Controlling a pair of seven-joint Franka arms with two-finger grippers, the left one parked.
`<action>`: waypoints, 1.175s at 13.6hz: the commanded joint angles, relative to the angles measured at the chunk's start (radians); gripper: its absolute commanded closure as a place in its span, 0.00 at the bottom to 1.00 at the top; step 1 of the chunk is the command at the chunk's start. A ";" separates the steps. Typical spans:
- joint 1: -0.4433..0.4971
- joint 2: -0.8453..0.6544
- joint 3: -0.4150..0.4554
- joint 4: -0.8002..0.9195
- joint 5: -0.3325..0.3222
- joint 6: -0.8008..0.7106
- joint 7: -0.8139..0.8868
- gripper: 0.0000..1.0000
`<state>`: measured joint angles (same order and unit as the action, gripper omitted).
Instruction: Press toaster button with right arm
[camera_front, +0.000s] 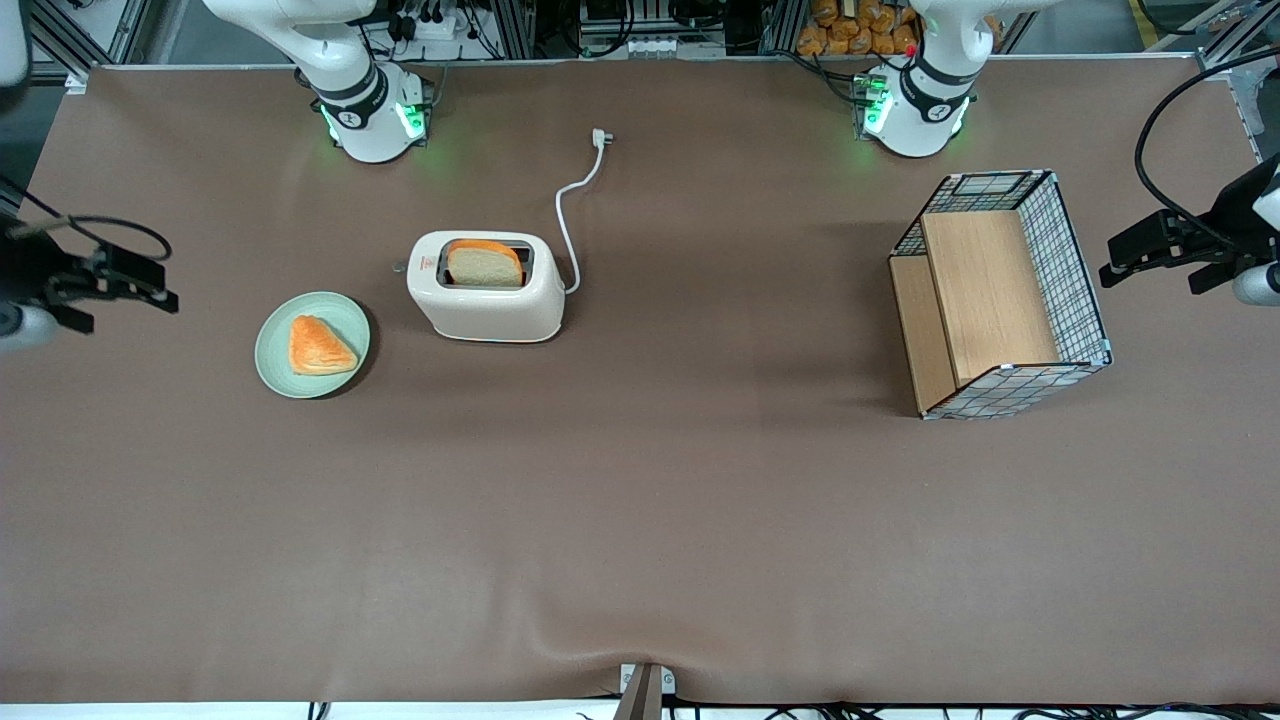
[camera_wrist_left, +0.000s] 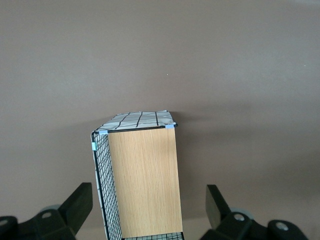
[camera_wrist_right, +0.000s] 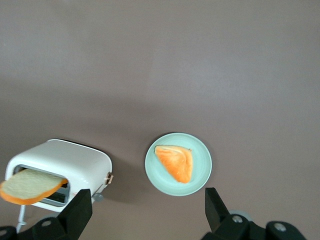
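Observation:
The cream-white toaster (camera_front: 485, 288) stands on the brown table with a slice of bread (camera_front: 484, 264) upright in its top slot. The toaster button (camera_front: 398, 267), a tiny grey knob, sticks out of its narrow end, the end that faces the working arm. My right gripper (camera_front: 165, 285) hangs above the table at the working arm's end, well apart from the toaster, and its fingers are spread wide with nothing between them. The right wrist view shows the toaster (camera_wrist_right: 60, 170), the button (camera_wrist_right: 98, 197) and the open gripper (camera_wrist_right: 147, 205) above bare table.
A pale green plate (camera_front: 340, 315) with an orange pastry (camera_front: 318, 346) lies between the gripper and the toaster, slightly nearer the front camera. The toaster's white cord (camera_front: 570, 215) trails toward the arm bases. A wire-and-wood basket (camera_front: 1000, 295) stands toward the parked arm's end.

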<state>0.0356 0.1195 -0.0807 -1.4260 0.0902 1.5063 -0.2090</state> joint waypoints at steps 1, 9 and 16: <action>-0.014 -0.096 0.018 -0.098 -0.024 0.023 0.071 0.00; -0.010 -0.166 0.027 -0.157 -0.101 0.060 0.180 0.00; -0.011 -0.156 0.027 -0.143 -0.089 0.061 0.181 0.00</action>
<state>0.0340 -0.0420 -0.0669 -1.5874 0.0177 1.5706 -0.0471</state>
